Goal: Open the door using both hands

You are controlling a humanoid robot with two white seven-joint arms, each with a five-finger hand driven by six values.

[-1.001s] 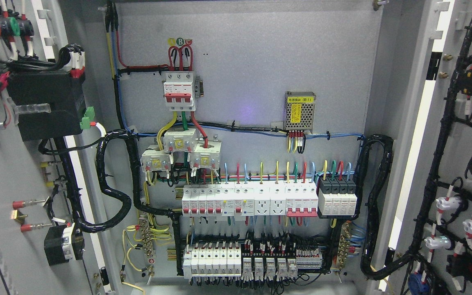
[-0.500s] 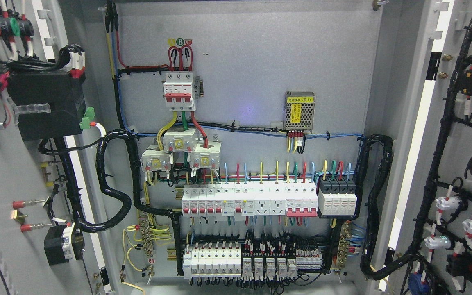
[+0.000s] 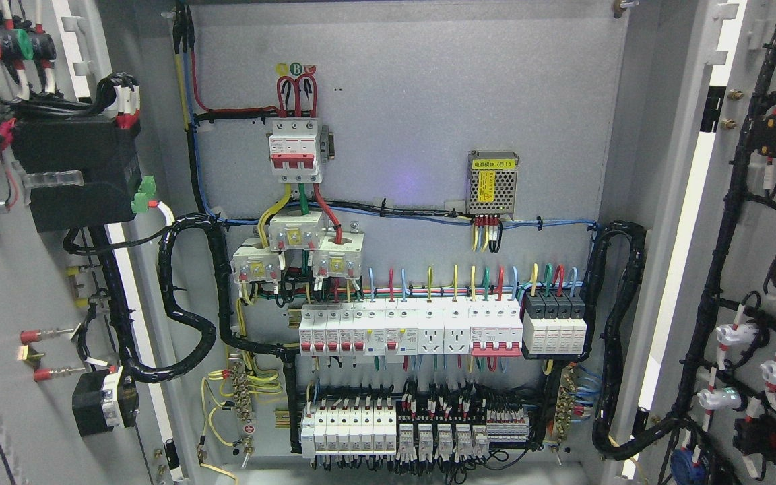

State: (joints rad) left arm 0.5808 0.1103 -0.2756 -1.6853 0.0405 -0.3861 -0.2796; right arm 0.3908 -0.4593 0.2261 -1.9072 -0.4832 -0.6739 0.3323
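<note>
We see neither hand in the head view, so we cannot tell how the fingers stand or how they lie relative to the doors. Nearest us, the left door [image 3: 4,283] and right door [image 3: 758,222] stand swung wide, both cut off by the picture's edges. Beyond, the cabinet back panel [image 3: 428,87] carries a red breaker [image 3: 292,149], the breaker row [image 3: 408,330] and a power supply [image 3: 493,182]; its small print is unreadable.
</note>
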